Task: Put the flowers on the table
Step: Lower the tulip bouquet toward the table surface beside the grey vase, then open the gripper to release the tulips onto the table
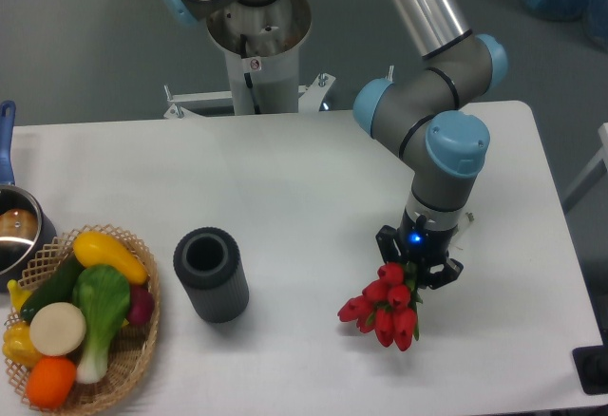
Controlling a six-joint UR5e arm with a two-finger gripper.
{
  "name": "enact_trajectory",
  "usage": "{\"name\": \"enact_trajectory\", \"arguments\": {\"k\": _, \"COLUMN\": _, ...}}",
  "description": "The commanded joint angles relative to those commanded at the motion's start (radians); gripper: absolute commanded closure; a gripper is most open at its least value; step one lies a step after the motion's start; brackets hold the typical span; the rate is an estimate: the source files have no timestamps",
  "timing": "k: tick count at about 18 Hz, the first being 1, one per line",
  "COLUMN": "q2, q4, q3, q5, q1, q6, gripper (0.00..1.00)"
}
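One white counter (pixel 313 179) carries a dark cylinder (pixel 211 274) left of centre and a wicker basket (pixel 133 364) of vegetables at the near left corner. End effector (pixel 418 266), pointing down over the near right area, pinches the flowers (pixel 384 306), red heads spilling toward the near edge.

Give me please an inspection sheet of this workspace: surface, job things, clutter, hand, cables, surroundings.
Surface: white table, smooth, no spills seen.
Job's things: red flowers, blooms hanging from the hand at the table's right front; whether they touch the surface cannot be told.
Clutter: dark cylinder upright; wicker basket of vegetables at left front; pot at left edge.
Hand: hand points down, shut on the flowers.
Cables: dark ones at the table's right edge and by the arm base.
Surroundings: grey floor; arm base behind the table.
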Motion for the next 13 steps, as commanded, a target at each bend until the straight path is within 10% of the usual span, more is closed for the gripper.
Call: {"name": "enact_trajectory", "arguments": {"k": 13, "q2": -0.046, "q4": 0.002, "q3": 0.043, "q5": 0.0, "q1": -0.018, "q6": 0.006, "gripper": 0.43}}
